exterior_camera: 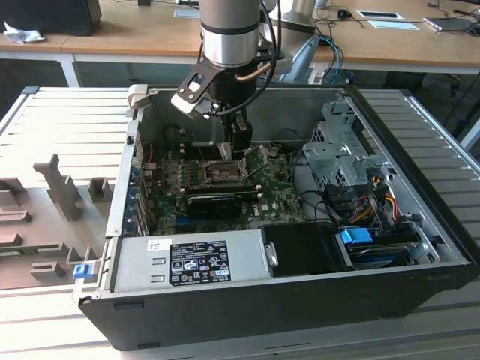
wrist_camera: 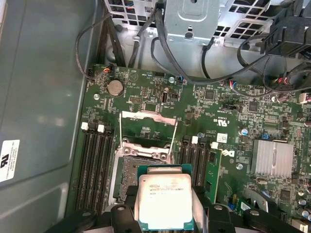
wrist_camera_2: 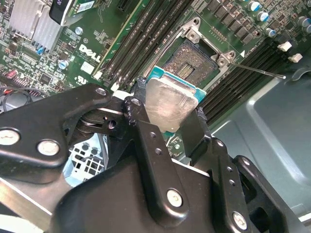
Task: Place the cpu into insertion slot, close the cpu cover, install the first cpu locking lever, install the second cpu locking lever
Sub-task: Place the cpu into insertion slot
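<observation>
Black end effector, pointing down, grips the cpu seemingly just above the insertion slot.

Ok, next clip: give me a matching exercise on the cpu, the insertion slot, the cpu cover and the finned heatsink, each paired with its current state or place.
Things:
1. cpu
2. insertion slot
3. cpu cover
4. finned heatsink

States or places:
A. flipped open, off the slot
B. bare, contacts showing
C. held in the gripper
D. fixed to the motherboard, away from the slot

Pairs: 1-C, 2-B, 3-A, 4-D
</observation>
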Robot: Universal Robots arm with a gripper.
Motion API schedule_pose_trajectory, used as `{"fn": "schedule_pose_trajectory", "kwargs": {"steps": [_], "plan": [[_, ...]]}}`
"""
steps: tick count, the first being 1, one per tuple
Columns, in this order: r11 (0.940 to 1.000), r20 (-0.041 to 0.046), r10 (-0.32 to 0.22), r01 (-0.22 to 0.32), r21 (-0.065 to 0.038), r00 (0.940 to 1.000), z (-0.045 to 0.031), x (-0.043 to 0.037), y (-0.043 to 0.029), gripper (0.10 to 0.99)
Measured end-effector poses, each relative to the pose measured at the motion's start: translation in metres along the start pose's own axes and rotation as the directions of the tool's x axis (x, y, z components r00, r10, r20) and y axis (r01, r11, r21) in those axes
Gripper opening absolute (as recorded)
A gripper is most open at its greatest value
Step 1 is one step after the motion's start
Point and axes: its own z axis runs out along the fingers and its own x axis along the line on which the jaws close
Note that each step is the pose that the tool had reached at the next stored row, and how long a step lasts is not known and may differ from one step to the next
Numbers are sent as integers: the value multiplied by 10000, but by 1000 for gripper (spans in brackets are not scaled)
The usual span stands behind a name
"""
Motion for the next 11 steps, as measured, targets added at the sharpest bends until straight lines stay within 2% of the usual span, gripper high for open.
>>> {"fn": "schedule_pose_trajectory", "kwargs": {"steps": [11], "plan": [[10000, 4, 43, -43, -1, 10000, 41, -1, -4, 525]]}}
